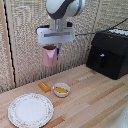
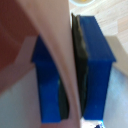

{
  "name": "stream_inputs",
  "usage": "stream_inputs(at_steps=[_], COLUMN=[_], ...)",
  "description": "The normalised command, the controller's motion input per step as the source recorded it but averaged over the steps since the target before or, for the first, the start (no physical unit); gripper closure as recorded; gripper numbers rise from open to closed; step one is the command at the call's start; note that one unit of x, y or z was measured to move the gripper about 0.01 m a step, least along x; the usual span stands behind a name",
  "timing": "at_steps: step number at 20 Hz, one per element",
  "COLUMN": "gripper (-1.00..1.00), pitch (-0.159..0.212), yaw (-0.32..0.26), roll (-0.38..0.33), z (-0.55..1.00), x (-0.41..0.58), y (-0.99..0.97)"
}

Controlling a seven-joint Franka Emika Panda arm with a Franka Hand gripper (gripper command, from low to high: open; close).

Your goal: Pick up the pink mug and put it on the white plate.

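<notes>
The pink mug (image 1: 49,56) hangs high in the air, clamped by my gripper (image 1: 51,48), well above the wooden table. In the wrist view the mug's pink wall (image 2: 55,55) runs between the two dark-blue fingers (image 2: 95,65), which press on it from both sides. The white platter (image 1: 30,110) with its speckled rim lies on the table at the exterior view's lower left, below and to the left of the mug. The gripper's white block sits just above the mug.
A small white bowl (image 1: 61,89) with yellow contents stands on the table right of the platter. A small orange-yellow item (image 1: 45,87) lies beside it. A black appliance (image 1: 109,52) stands at the back right. A woven wall runs behind.
</notes>
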Motion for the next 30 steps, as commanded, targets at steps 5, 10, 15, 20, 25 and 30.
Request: stream_inputs(at_steps=[5, 10, 15, 20, 25, 30], gripper=[1.0, 1.0, 1.0, 1.0, 1.0, 1.0], pitch=[0.052, 0.04, 0.002, -0.004, -0.001, 0.0], yaw=[0.071, 0.097, 0.123, 0.115, 0.085, 0.06], roll=[0.0, 0.016, -0.033, -0.046, -0.002, 0.0], z=[-0.35, -0.39, -0.38, -0.4, -0.35, -0.32], x=[-0.31, -0.217, 0.085, 0.298, 0.214, 0.196], y=[0.72, 0.63, 0.37, 0.09, 0.18, 0.27])
